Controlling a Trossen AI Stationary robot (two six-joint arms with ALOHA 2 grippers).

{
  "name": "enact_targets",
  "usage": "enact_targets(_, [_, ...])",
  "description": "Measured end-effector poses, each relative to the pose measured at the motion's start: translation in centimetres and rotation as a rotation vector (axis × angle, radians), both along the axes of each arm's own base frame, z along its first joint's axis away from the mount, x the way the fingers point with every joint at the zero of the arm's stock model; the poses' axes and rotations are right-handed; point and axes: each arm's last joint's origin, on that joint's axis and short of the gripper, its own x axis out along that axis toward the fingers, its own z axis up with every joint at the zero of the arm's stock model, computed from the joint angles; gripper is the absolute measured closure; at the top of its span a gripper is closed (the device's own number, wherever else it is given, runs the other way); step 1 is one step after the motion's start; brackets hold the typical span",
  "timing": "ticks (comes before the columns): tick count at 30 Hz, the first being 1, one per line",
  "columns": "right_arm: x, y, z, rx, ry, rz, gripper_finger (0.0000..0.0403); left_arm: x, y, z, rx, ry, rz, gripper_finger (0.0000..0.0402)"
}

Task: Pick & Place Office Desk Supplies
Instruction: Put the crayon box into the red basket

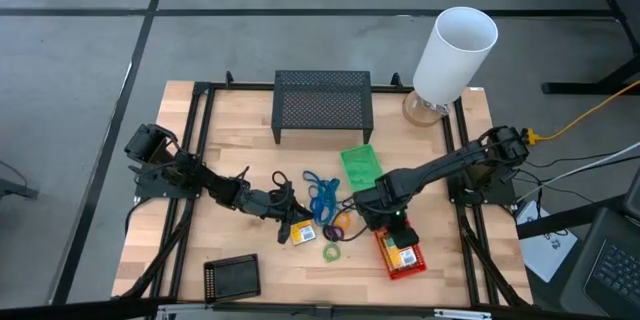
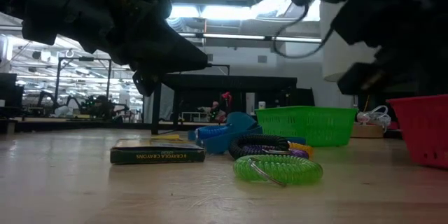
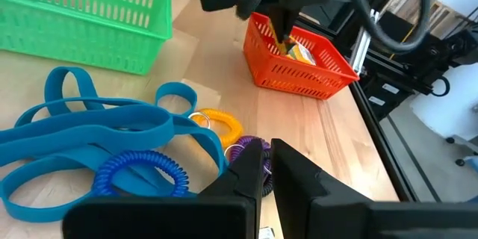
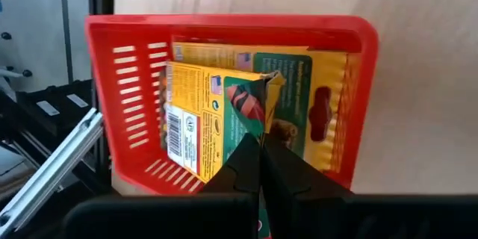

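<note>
Table [image 1: 420,175], wooden, framed in black rails; holdings as follows.

Red basket [image 1: 400,252], lower right of centre in the high view. Holds one crayon pack lying flat and a second crayon pack [image 4: 216,119] standing tilted on it. The right tool [image 4: 261,166] is closed on the edge of that tilted pack, directly over the basket; judged to be mid-placement, the pack held low inside the walls so that it drops in rather than over the rim.

Green basket [image 1: 360,165], centre, just above the right arm's tool; nothing can be made out inside it.

Black basket [image 1: 232,278], lower left, well apart from the rest.

Loose crayon pack [image 1: 303,231], flat on the table at centre, beside the left tool [image 1: 285,215]. That tool hovers well above it with its fingers nearly together, nothing visible between them; probably poised for the next pick.

Blue band loops [image 3: 82,131], tangled, centre. Coil rings beside them: blue [image 3: 140,172], orange [image 3: 220,125], purple [image 3: 246,149], green [image 2: 278,169].

Black mesh stand [image 1: 323,105], upper centre. White cylinder [image 1: 455,55], upper right.
</note>
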Motion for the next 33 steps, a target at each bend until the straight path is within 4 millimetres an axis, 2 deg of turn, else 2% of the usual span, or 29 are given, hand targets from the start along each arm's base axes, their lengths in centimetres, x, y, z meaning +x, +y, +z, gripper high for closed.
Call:
enact_targets(8, [0.3,0.0,-0.4,-0.040,-0.027,-0.056,0.0390,0.0,0.1,0.0,0.009,-0.003,0.028,0.0377])
enact_targets(21, [0.2,0.2,-0.2,0.039,0.062,-0.133,0.0210,0.0,0.2,-0.1,0.027,0.007,0.058,0.0325])
enact_targets(27, [0.3,0.2,1.8,0.042,0.141,-0.132,0.0175,0.0,0.3,-0.1,0.041,0.006,0.061,0.0312])
enact_targets(33, [1.7,0.7,4.9,0.064,0.050,-0.085,0.0179,-0.2,0.8,-1.0,0.106,0.093,0.132,0.0310])
